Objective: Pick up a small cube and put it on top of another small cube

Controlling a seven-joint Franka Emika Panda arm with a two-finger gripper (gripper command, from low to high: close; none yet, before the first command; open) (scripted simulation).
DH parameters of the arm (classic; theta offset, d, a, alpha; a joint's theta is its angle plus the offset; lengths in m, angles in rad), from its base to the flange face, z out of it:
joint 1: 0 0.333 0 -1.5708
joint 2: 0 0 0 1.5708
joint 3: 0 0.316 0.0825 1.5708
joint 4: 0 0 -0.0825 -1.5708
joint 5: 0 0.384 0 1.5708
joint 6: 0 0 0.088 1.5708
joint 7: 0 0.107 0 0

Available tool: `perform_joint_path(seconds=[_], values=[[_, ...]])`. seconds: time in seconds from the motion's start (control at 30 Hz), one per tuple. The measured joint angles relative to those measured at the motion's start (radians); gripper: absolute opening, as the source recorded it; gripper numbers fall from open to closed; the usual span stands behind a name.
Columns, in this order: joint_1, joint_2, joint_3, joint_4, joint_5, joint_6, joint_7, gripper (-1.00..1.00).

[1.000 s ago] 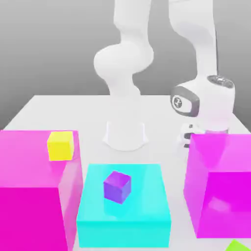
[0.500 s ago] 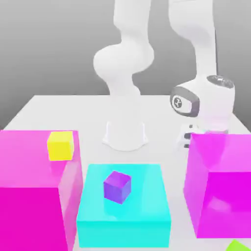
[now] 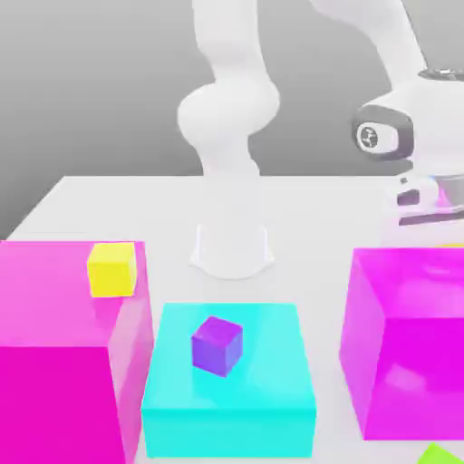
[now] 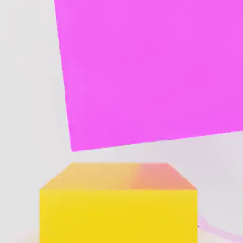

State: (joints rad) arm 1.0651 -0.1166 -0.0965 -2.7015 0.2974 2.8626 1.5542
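The small cube [image 4: 118, 209] is amber and fills the near part of the hand view, hanging above the table beside a big magenta block [image 4: 152, 71]. In the exterior view, a thin yellow sliver of that cube [image 3: 450, 243] peeks over the right magenta block [image 3: 408, 344]. My gripper [image 3: 446, 227] hangs at the exterior view's right, above and behind that block, shut on the small cube. A lemon-yellow small cube [image 3: 112, 268] rests on the left magenta block [image 3: 54, 344]. A purple small cube [image 3: 217, 344] sits on the cyan block [image 3: 231, 390].
The arm's white base [image 3: 231, 245] stands at the middle back of the white table [image 3: 100, 204]. A green corner [image 3: 441, 453] pokes in at the exterior view's lower right. The three big blocks crowd the front.
The hand has risen and shifted toward the exterior view's right from low behind the right magenta block, carrying the amber cube. The other cubes have not moved.
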Motion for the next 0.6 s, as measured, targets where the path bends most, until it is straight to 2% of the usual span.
perform_joint_path(seconds=[0.2, 0.6], values=[[0.006, -0.055, -0.048, 0.075, 0.032, -0.045, -0.109, -1.0], [-0.197, -0.115, -0.171, 0.075, -0.148, -0.196, -0.141, -1.0]])
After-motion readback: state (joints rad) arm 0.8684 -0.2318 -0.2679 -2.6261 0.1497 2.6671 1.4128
